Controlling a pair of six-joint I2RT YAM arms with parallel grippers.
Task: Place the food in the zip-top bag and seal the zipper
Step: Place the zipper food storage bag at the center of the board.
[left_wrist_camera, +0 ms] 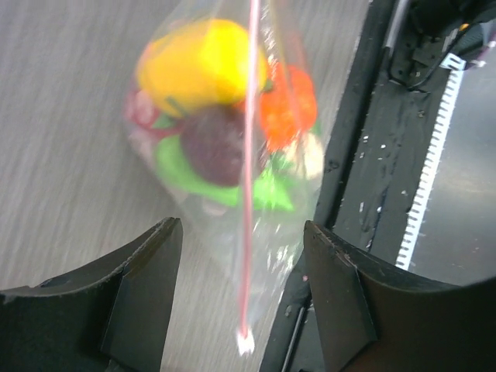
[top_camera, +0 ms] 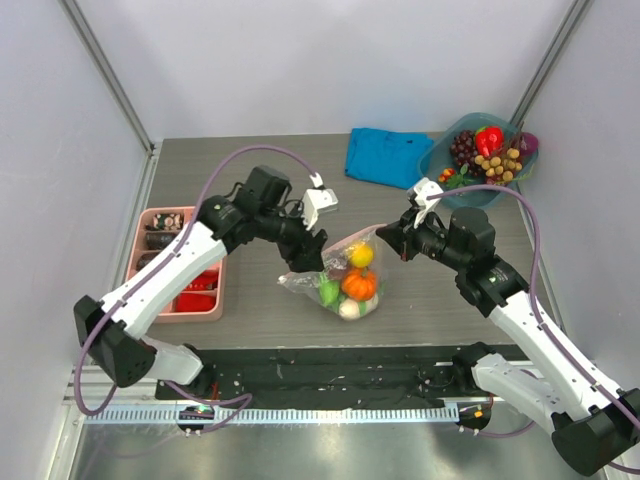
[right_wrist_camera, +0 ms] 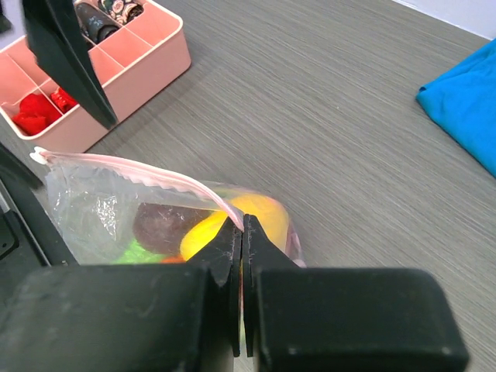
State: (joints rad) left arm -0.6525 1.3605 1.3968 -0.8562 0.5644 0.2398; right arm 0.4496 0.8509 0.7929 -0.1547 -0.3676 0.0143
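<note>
Zip-top bag (top_camera: 302,284), crinkly clear plastic, holds glossy food (top_camera: 360,283); right gripper (right_wrist_camera: 242,232) pinches its pink zipper (right_wrist_camera: 139,174), left gripper (left_wrist_camera: 240,229) spread.

left pincer (left_wrist_camera: 239,229) hangs spread wide, while the right pincer (right_wrist_camera: 242,226) opposite is pinched fully closed.

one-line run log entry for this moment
food in zip-top bag | right pincer shut on zipper | left pincer open, straddling zipper end | seal state unclear
</note>
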